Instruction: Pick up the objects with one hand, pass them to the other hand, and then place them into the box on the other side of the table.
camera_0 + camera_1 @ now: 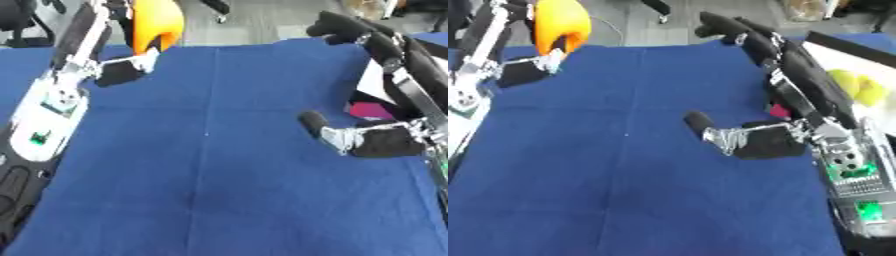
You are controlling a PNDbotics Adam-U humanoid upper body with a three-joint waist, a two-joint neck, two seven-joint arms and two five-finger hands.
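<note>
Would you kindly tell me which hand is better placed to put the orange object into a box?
Left: the left hand already holds the orange object; the right hand is empty.

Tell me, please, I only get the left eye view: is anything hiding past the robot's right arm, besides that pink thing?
Observer: Yes. Beyond the right arm, yellow-green round things lie in a white box.
Operator: Ooh! And what's on the arm lower down, where my picture stops?
Observer: A silver panel with green lights on it.
</note>
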